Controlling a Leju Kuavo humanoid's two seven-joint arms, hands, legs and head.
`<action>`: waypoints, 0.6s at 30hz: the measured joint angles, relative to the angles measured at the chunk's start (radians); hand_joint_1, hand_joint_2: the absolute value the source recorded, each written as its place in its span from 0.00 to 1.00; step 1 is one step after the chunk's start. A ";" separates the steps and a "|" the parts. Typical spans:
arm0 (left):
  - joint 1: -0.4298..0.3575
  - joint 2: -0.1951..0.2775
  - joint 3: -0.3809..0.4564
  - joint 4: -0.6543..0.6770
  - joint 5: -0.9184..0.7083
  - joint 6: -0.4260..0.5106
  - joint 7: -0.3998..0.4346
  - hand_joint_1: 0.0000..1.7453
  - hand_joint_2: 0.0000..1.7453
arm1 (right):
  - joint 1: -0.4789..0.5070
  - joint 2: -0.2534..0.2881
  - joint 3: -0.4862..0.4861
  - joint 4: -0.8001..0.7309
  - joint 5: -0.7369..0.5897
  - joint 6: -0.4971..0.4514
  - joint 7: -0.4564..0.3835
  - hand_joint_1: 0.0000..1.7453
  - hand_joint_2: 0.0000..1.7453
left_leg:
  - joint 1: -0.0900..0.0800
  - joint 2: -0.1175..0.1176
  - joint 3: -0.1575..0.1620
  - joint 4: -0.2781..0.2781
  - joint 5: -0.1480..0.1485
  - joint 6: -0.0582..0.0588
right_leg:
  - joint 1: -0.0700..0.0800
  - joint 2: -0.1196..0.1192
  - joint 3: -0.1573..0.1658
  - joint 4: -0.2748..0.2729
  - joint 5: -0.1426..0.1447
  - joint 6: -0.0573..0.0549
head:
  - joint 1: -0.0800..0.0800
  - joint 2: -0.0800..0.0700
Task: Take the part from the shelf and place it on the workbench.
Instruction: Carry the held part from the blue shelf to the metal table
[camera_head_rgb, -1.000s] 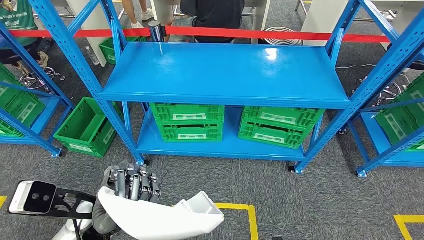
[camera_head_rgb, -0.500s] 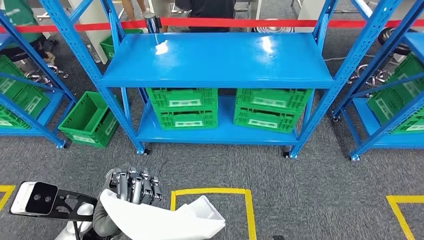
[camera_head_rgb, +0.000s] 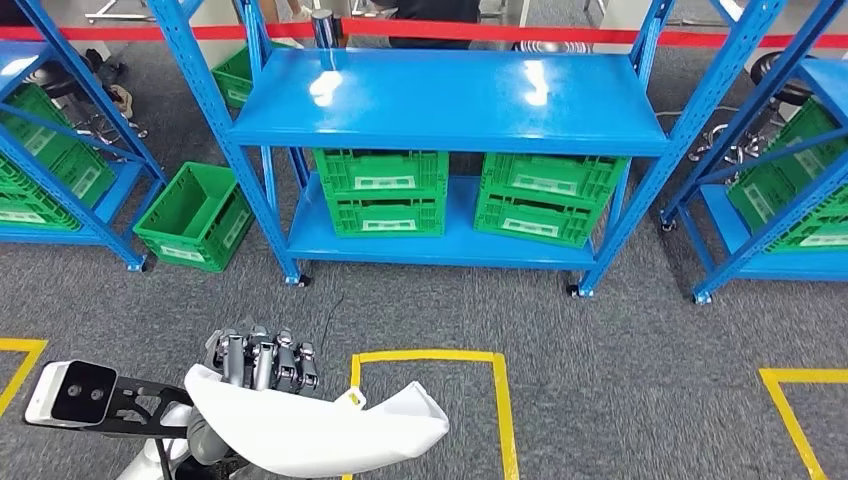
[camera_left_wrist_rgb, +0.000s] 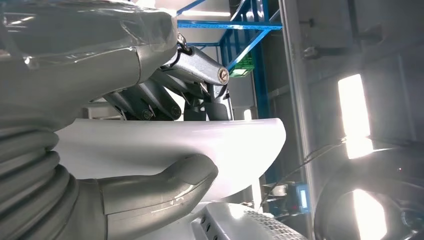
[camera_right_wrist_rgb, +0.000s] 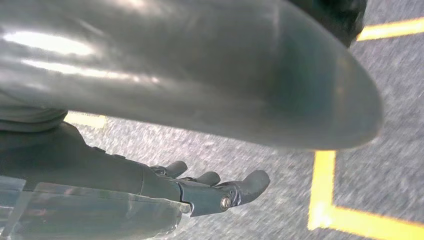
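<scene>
One white part (camera_head_rgb: 320, 430) (three blue shelves (camera_head_rgb: 450, 100)).

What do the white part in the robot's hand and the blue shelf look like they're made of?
White part: seemingly moulded plastic, smooth and semi-glossy, with soft sheen in the left wrist view. Blue shelf: likely painted sheet metal, glossy, showing bright light reflections; its uprights are perforated.

The white part (camera_head_rgb: 320, 430) hides the left hand (camera_head_rgb: 262, 362) palm and stays in frame.

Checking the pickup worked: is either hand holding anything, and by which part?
The left hand grips the white part by one end, fingers over its top edge, thumb under it. The right hand holds nothing.
</scene>
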 joint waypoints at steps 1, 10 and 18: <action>0.000 -0.002 -0.002 0.004 0.000 0.002 -0.004 1.00 1.00 | 0.006 -0.008 0.000 -0.007 0.001 -0.009 -0.001 0.00 0.00 | 0.000 0.000 -0.020 0.003 0.013 -0.002 | -0.001 0.000 0.007 0.033 0.003 0.012 | 0.000 0.000; 0.006 -0.005 -0.005 0.011 -0.049 0.047 -0.058 1.00 1.00 | 0.073 -0.099 0.038 -0.175 0.006 -0.100 0.103 0.00 0.00 | 0.008 0.003 -0.134 0.073 0.070 -0.049 | -0.005 -0.002 0.233 -0.259 0.022 0.002 | -0.004 0.000; 0.040 0.002 0.007 0.012 -0.064 0.078 -0.063 1.00 1.00 | 0.092 -0.135 0.066 -0.248 -0.010 -0.134 0.119 0.00 0.00 | 0.021 -0.001 -0.109 0.329 -0.109 -0.072 | -0.003 -0.010 0.118 -0.255 0.126 -0.012 | -0.006 0.000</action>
